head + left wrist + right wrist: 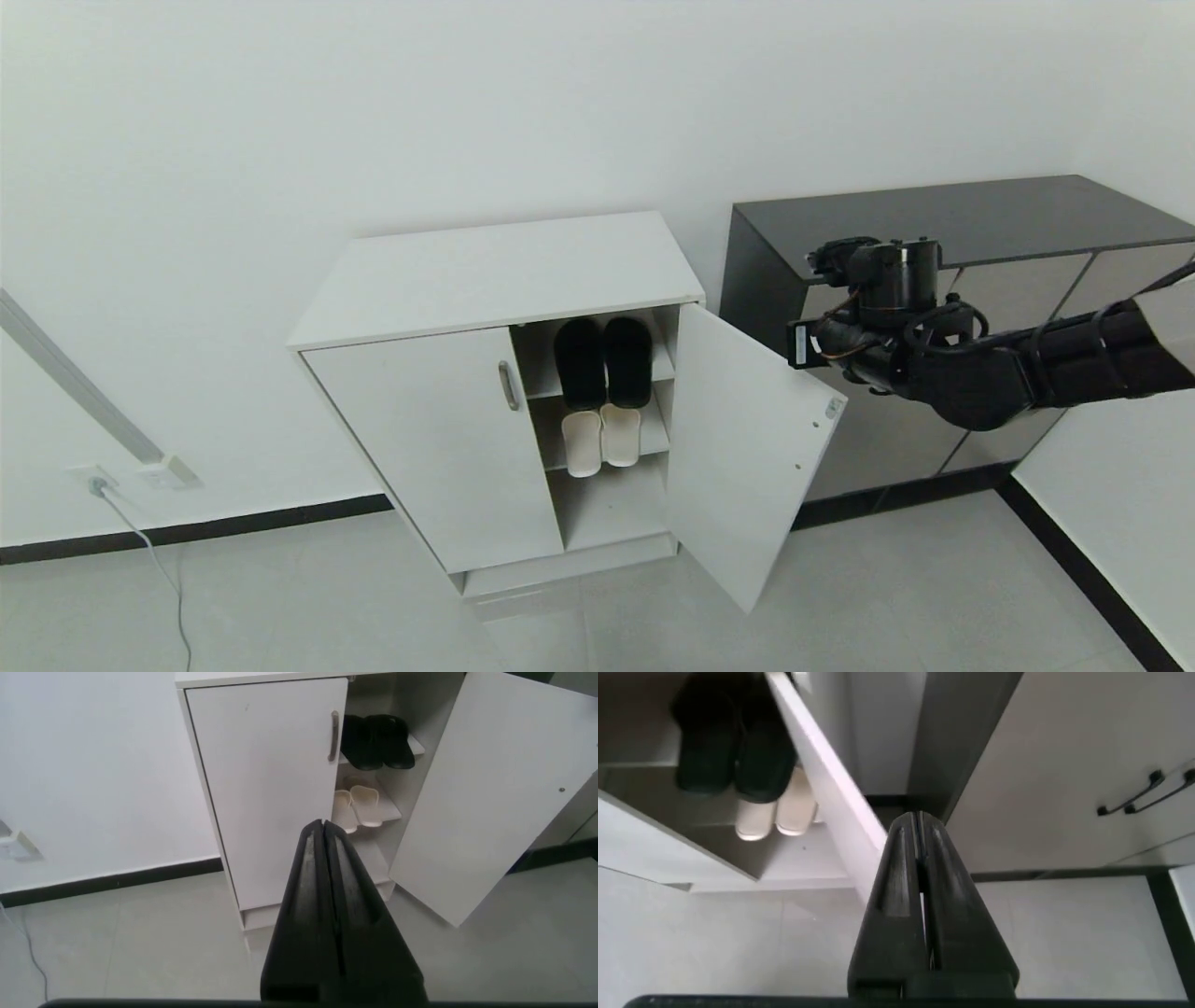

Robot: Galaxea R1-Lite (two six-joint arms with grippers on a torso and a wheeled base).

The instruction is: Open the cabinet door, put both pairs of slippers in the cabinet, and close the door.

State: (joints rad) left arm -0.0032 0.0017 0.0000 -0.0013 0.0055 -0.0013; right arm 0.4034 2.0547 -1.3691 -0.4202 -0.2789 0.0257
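Observation:
The white cabinet (495,271) stands against the wall with its left door (439,439) closed and its right door (747,439) swung wide open. Black slippers (604,362) lie on the upper shelf, white slippers (602,439) on the shelf below. My right gripper (803,343) hangs shut and empty just behind the open door's outer edge; in the right wrist view its tips (921,819) sit close to that door's edge (831,793). My left gripper (323,826) is shut and empty, well back from the cabinet, facing the closed door (271,775) and its handle (333,735).
A dark grey sideboard (934,224) stands right of the cabinet, directly behind my right arm. A wall socket with a trailing cable (98,485) is at the far left. Bare tiled floor (840,597) lies in front of the cabinet.

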